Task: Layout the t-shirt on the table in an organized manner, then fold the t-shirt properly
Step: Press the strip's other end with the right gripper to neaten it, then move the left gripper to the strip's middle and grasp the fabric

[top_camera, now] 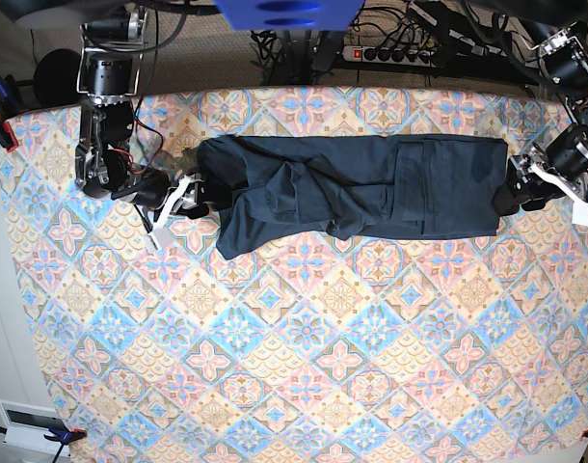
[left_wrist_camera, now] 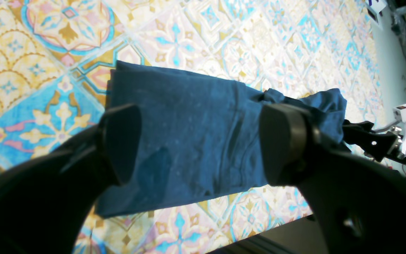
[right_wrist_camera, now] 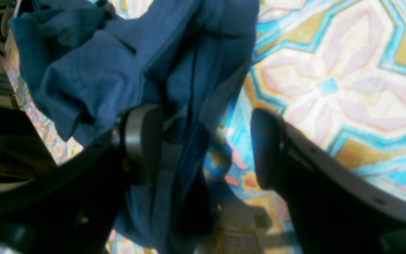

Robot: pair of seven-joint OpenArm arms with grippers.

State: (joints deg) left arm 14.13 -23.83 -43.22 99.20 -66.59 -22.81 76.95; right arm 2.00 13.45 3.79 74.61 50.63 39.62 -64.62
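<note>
Lying across the far half of the desk (top_camera: 294, 386), the shirt (top_camera: 371, 188) is a long dark navy band, folded lengthwise, smooth and squared at the end by the left hand (top_camera: 514, 193) and bunched into loose creases at the end by the right hand (top_camera: 200, 191). The left hand is spread wide and holds nothing; in its wrist view its two dark rounded fingers (left_wrist_camera: 122, 141) stand either side of the flat cloth, which lies on the desk between them. The right hand is partly open at the rumpled end: one finger pad is above the cloth and the other stands clear over bare desk, so it has no real hold on the cloth. The shirt looks like soft, thin cotton, light and limp, so it will probably sag, drag and crease instead of keeping a shape, and layers may slip apart unless pinched together. The best holds seem to be the corners or hemmed edges at each short end, taken through all layers. The desk cover is smooth-looking, printed in pastel blue, pink and cream diamond tiles with flowers.
</note>
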